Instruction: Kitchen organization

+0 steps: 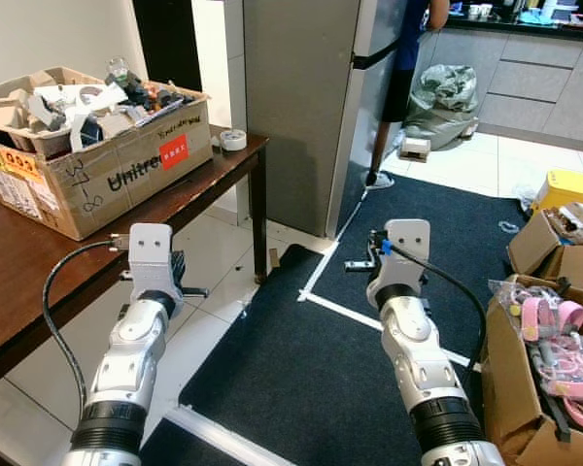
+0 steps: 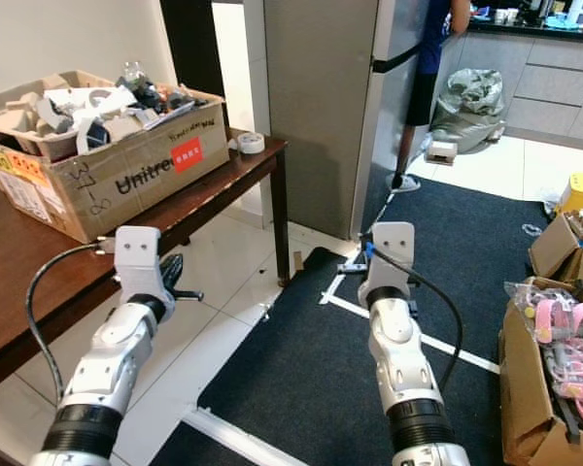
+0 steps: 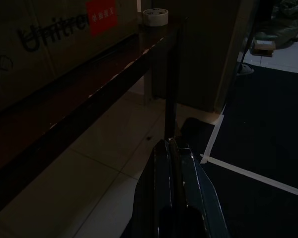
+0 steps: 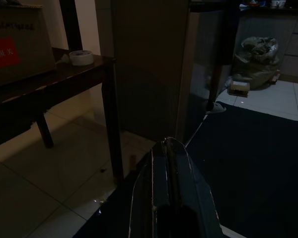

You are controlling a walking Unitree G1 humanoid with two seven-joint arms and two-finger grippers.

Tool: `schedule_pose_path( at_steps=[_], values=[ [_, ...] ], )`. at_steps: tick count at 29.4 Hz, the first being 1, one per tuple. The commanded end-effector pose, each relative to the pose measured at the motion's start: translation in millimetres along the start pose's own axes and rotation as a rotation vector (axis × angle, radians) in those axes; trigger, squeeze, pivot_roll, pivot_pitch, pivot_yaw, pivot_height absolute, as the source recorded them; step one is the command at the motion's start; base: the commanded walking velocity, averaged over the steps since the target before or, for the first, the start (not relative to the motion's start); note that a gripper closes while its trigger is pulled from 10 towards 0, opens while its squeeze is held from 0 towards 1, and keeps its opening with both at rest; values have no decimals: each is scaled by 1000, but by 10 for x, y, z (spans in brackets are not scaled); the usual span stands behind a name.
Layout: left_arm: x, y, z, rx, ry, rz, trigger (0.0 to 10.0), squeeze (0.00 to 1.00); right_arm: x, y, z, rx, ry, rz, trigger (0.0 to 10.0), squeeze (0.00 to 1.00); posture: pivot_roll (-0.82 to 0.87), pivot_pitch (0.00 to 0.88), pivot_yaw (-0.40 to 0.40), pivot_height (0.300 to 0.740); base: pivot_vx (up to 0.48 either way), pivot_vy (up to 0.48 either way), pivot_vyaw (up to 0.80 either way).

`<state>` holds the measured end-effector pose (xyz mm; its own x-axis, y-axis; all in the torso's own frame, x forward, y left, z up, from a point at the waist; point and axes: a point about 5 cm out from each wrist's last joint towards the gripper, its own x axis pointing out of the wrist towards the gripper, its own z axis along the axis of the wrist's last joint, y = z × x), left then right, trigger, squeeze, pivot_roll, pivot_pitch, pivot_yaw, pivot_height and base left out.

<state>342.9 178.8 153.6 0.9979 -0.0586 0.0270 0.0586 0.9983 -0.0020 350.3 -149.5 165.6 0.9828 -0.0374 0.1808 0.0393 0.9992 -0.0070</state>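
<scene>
Both claws are held out low in front of the body, each with its fingers pressed together and nothing between them. On the left, the left gripper [image 3: 171, 148] is seen beside the edge of the table [image 1: 39, 262], above pale floor tiles. On that table a box [image 1: 97, 155] is set, heaped with mixed clutter, and a tape roll [image 1: 232, 140] is placed near the table's far corner, just beside the box. Behind the corner, a grey fridge [image 1: 301, 107] is seen standing. Further right, the right gripper [image 4: 168, 148] is held over the dark mat [image 1: 321, 369], which is marked with white tape lines. At the far counter a person [image 1: 405, 87] is seen standing, partly hidden by the fridge, with a full bag [image 1: 445, 97] on the floor close by. At the far right, cartons [image 1: 534, 379] are ranged along the mat's edge, one of them holding pink items [image 1: 554, 340].
</scene>
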Motion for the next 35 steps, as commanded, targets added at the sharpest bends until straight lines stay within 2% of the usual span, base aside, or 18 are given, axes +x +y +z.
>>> schedule_pose_path(
  at_steps=[1,15,20,30,35],
  values=[
    [-14,12,-8,3,3,-2,10000,0,-1,12,-17,-2,11,8,10000,0,-28,52,6,740,0,0,0],
    [-17,17,-7,3,2,0,10000,0,-6,26,-6,-2,1,17,10000,0,-28,52,6,740,0,0,0],
    [-14,13,-3,2,1,0,10000,0,-8,21,-7,-33,-3,14,10000,0,-25,55,4,740,0,0,643],
    [-14,12,-2,4,2,-1,10000,0,-7,23,-8,-9,-3,13,10000,0,-25,55,4,740,0,0,791],
    [-14,13,-2,2,2,0,10000,0,-2,3,2,26,-6,-3,10000,0,-25,55,4,740,0,0,0]
  ],
)
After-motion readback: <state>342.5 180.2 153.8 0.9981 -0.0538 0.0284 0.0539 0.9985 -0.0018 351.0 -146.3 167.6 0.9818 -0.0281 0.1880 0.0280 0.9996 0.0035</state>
